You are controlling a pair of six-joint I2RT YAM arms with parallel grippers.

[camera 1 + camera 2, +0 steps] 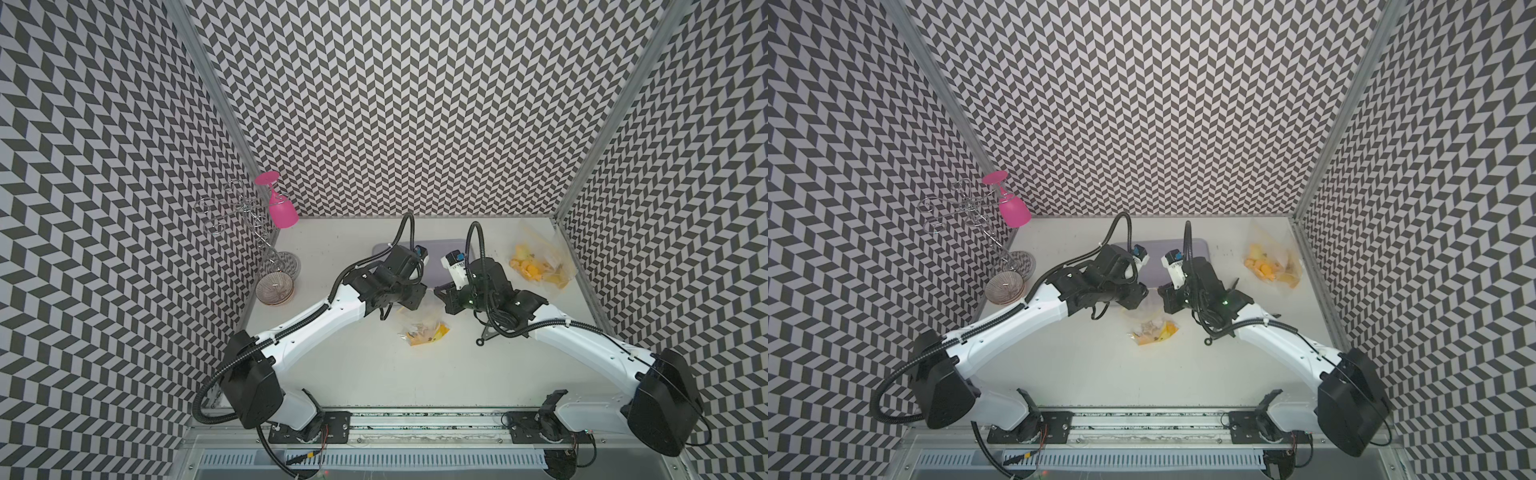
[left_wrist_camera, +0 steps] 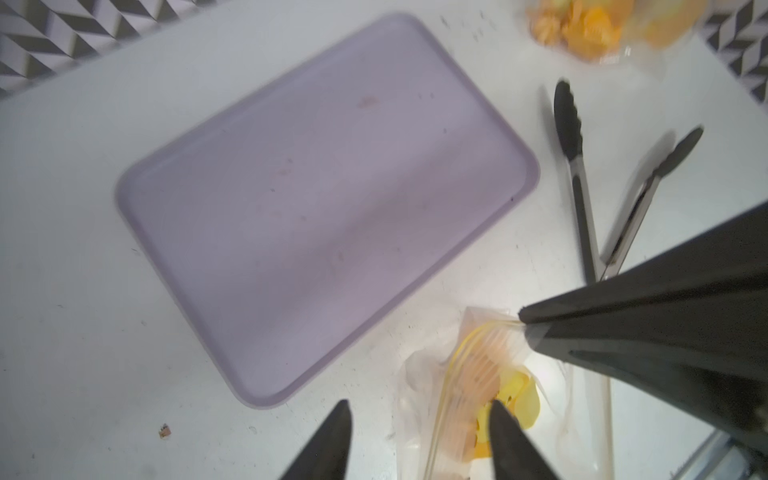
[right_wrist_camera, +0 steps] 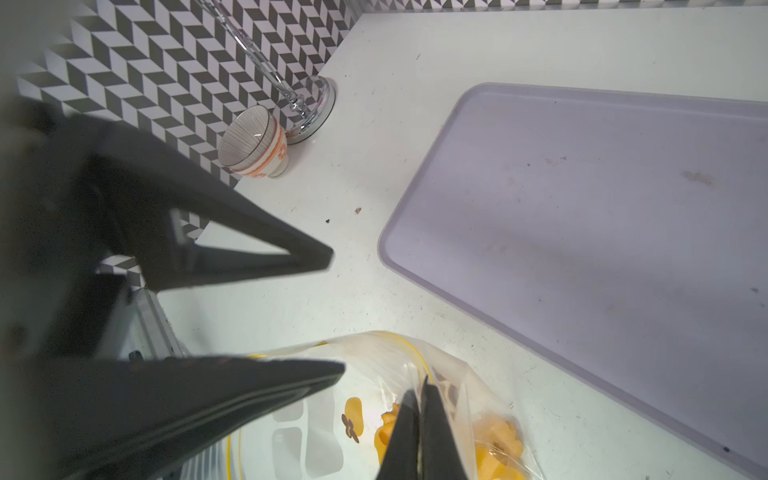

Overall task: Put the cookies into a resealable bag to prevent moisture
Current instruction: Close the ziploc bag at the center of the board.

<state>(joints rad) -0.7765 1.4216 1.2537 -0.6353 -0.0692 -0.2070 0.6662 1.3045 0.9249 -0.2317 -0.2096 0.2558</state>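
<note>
Beside one tray, right jaws pinch one of two bags of cookies; left jaws gape.

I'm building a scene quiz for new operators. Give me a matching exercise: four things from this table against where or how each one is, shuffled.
Things:
1. pink goblet
2. small bowl
3. tongs
4. right claw

Places and states:
A. shut on the edge of the clear bag
B. lying beside the lilac tray
C. hanging upside down on the wire rack
D. standing next to the rack's foot

Pairs: 1-C, 2-D, 3-B, 4-A
</note>
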